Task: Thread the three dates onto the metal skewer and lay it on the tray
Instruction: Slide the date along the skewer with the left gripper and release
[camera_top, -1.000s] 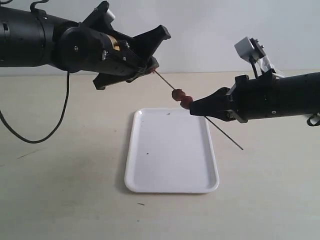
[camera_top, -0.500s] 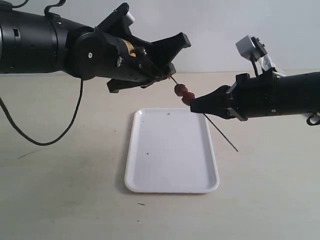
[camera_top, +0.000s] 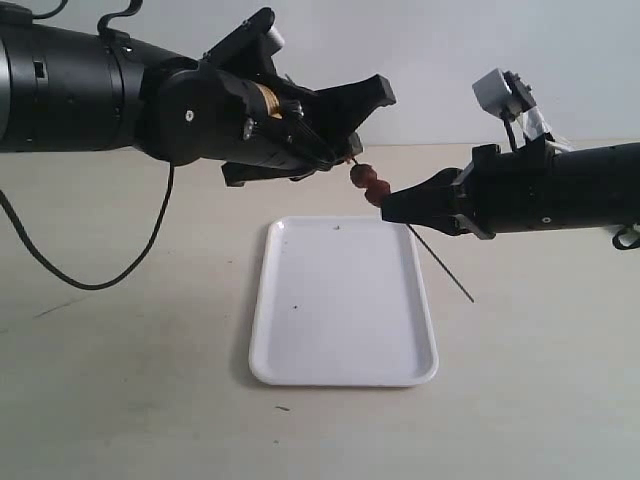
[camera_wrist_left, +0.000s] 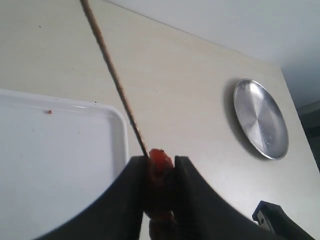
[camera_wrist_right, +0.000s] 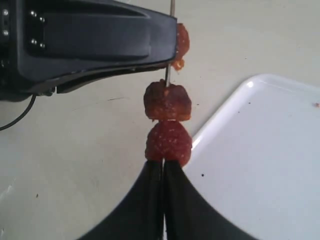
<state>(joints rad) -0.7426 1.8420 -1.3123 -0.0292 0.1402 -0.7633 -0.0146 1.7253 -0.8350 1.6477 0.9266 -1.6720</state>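
Observation:
My right gripper (camera_top: 386, 209) (camera_wrist_right: 163, 165) is shut on the thin metal skewer (camera_top: 446, 268) (camera_wrist_right: 172, 7) and holds it slanted above the white tray (camera_top: 340, 330) (camera_wrist_right: 260, 165). Two red-brown dates (camera_top: 367, 184) (camera_wrist_right: 167, 101) sit threaded on it, the lower one (camera_wrist_right: 168, 141) touching my right fingertips. My left gripper (camera_top: 346, 152) (camera_wrist_left: 160, 167) has the third date (camera_wrist_left: 159, 159) (camera_wrist_right: 181, 42) between its jaws at the skewer's upper end, a short gap above the other two. The skewer (camera_wrist_left: 115, 80) meets that date at the jaws.
A silvery round dish (camera_wrist_left: 260, 119) lies on the tabletop beyond the tray (camera_wrist_left: 50, 160). A black cable (camera_top: 95, 275) hangs in a loop from the left arm, clear of the table. Both arms hover over the tray's far end.
My left gripper has moved right along the skewer with the third date, closing most of the gap to the two threaded dates. The right gripper has stayed put.

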